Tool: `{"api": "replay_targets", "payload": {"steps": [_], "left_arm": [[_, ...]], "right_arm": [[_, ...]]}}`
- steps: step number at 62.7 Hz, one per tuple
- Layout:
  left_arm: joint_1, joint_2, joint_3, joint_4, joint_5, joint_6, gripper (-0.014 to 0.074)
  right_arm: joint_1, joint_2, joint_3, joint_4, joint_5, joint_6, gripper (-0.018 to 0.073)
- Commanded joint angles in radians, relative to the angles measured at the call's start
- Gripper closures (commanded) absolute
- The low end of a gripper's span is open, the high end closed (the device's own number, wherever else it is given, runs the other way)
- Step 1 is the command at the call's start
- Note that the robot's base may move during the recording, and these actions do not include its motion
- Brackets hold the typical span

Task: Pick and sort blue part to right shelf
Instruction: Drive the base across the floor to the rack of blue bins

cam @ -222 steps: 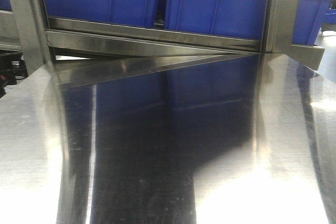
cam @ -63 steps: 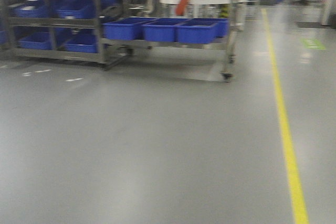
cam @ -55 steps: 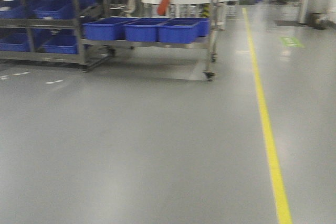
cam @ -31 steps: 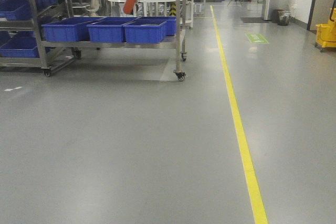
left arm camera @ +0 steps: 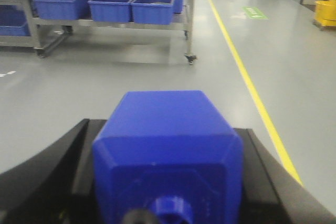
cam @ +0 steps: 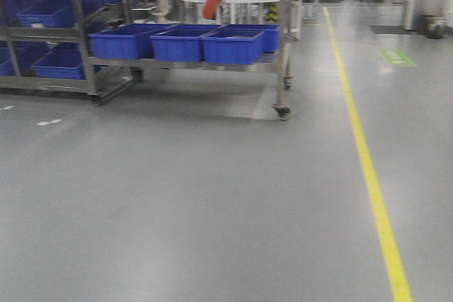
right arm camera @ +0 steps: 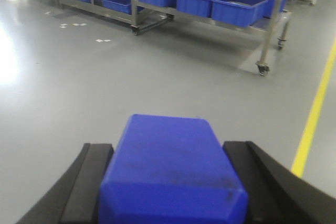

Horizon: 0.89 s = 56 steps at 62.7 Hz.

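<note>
My left gripper (left arm camera: 167,127) is shut on a blue part (left arm camera: 168,153), a chunky block clamped between its black fingers (left arm camera: 68,158). My right gripper (right arm camera: 169,145) is shut on another blue part (right arm camera: 170,169) between its black fingers (right arm camera: 92,177). A steel-framed rack on casters (cam: 184,66) holds large blue bins (cam: 177,44) across the grey floor, well ahead of both grippers. It also shows in the left wrist view (left arm camera: 131,24) and the right wrist view (right arm camera: 262,30). Neither gripper shows in the front view.
A second steel rack with blue bins (cam: 42,33) stands left of the wheeled one. A yellow floor line (cam: 368,167) runs along the right. There is a green floor marking (cam: 398,58), white floor marks (cam: 49,122), and a yellow cart (left arm camera: 325,14) at far right.
The front view went from a steel table close to bins to open floor. Since half a second ago the rack and yellow line have shifted right in frame.
</note>
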Motion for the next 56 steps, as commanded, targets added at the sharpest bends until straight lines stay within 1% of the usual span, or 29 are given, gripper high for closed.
{"api": "replay_targets", "payload": {"steps": [1,56], "left_arm": [[-0.004,0.020,-0.026,0.013,-0.092,-0.005,0.0263],[-0.004,0.020,-0.026,0.013,-0.092,-0.005,0.0263]], "right_arm": [[0.000,0.015,-0.030,-0.015,-0.093,-0.010,0.0218],[0.000,0.015,-0.030,-0.015,-0.093,-0.010,0.0218]]}}
